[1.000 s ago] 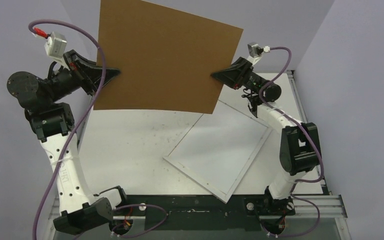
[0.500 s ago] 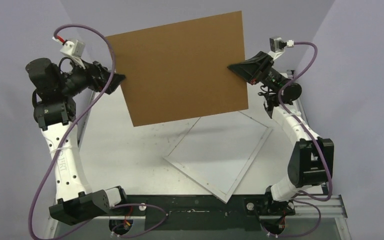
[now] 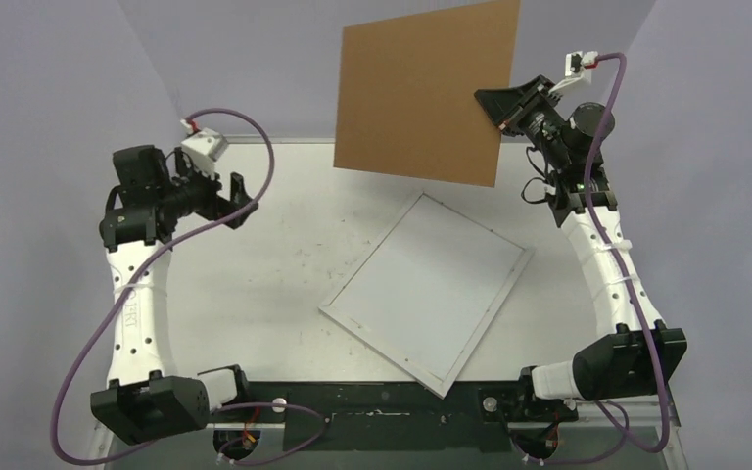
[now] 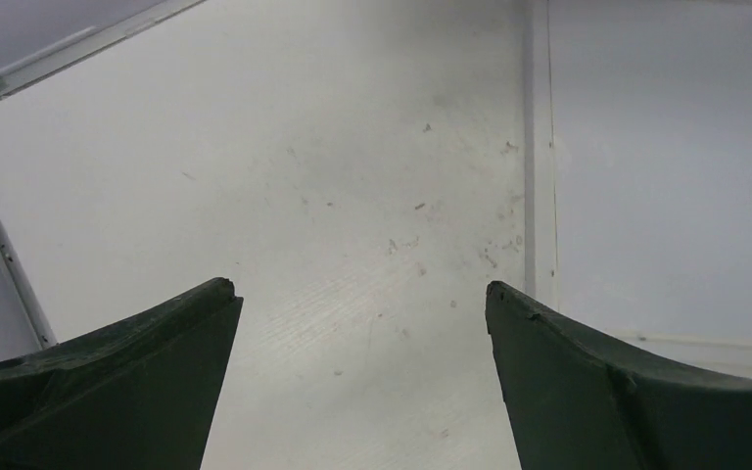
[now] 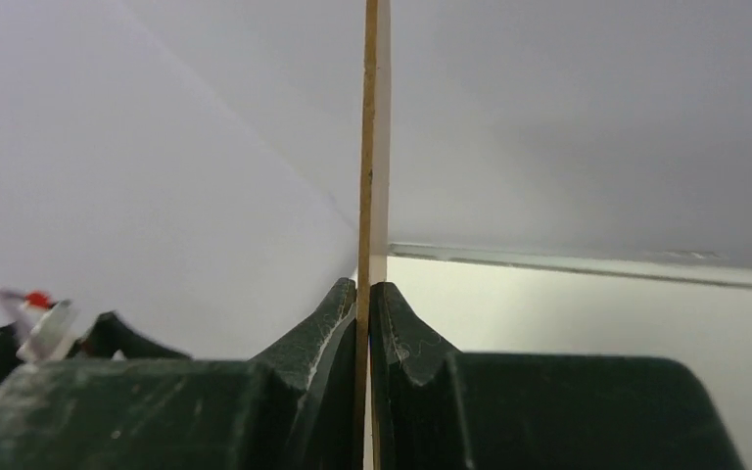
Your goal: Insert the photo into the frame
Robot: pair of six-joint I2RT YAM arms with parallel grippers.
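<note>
Board (image 3: 421,93) clamped by its edge in my right tool (image 3: 500,122), left tool (image 4: 360,291) apart; I'd lay it flat beside frame (image 3: 429,289), not overlapping.

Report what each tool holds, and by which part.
Right tool: shut on the brown board, pinching its right edge as seen from above, so the board hangs in the air. Left tool: open, holding nothing.

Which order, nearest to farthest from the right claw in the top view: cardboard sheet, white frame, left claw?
1. Cardboard sheet, clamped in the right claw, raised at the back right.
2. White frame, flat on the table, below and left of it.
3. Left claw, open, across at the far left.
</note>
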